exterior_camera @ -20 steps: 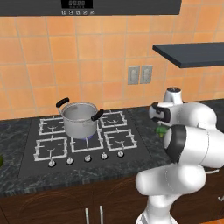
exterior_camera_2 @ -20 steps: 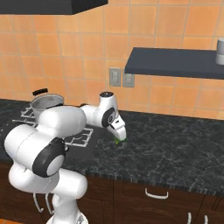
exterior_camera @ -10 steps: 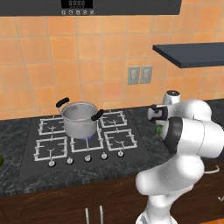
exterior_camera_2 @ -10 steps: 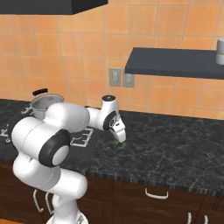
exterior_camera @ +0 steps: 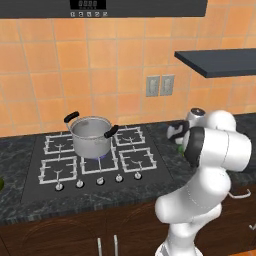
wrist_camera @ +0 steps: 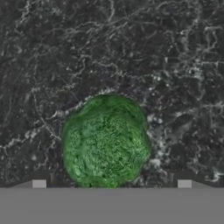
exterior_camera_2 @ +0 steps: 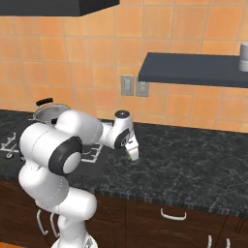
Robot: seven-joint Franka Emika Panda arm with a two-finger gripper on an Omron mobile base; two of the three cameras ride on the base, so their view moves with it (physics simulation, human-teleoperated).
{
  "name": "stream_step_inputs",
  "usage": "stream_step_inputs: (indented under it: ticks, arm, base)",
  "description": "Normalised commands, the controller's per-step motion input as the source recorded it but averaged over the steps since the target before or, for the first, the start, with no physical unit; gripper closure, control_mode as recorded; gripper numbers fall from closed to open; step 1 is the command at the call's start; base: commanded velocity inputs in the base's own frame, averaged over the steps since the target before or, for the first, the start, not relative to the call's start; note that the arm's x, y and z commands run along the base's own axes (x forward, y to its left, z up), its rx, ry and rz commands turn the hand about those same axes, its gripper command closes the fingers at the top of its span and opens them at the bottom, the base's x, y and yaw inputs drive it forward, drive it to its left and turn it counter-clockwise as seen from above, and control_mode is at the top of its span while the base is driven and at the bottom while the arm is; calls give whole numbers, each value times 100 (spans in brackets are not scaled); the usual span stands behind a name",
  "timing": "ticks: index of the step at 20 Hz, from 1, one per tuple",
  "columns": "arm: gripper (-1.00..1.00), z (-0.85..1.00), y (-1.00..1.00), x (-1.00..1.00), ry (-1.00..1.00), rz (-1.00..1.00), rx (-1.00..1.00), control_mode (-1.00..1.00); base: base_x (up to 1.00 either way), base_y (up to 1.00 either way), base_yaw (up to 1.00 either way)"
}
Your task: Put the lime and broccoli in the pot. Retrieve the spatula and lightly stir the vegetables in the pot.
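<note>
The broccoli [wrist_camera: 105, 142], a round, rough green head, lies on the dark counter straight under my gripper [wrist_camera: 111, 183]. My fingertips [wrist_camera: 39, 183] stand wide apart on either side of it, open and holding nothing. In the right base view the gripper [exterior_camera_2: 131, 154] points down just above the counter, right of the stove, with a bit of green broccoli [exterior_camera_2: 129, 158] at its tip. The steel pot [exterior_camera: 91, 136] with black handles sits on the stove's middle burners, a blue flame under it. A green sliver [exterior_camera: 1, 184] at the counter's far left is cut by the frame; I cannot tell whether it is the lime. The spatula is out of view.
The stove [exterior_camera: 60, 167] has a row of knobs along its front. A dark shelf [exterior_camera_2: 193, 70] hangs on the tiled wall above the right counter, with a grey cylinder [exterior_camera_2: 243, 50] on it. A double outlet [exterior_camera: 160, 85] sits on the wall behind.
The gripper has come down closer to the counter over the broccoli, and the arm's elbow has swung to the right. The pot has not moved.
</note>
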Motion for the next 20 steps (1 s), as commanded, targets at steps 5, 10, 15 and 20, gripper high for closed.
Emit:
stream_step_inputs:
  ticks: [5, 10, 15, 20]
  arm:
    - [-100, -18, -3, 22, -1, -7, 5, -100]
    - [-100, -20, -4, 20, -1, -6, 5, -100]
    - [100, -9, -1, 9, 0, -3, 1, -100]
    - [100, 28, 17, -29, -22, 5, -1, -100]
  base:
    - [0, 0, 0]
    - [0, 0, 0]
    - [0, 0, 0]
    - [0, 0, 0]
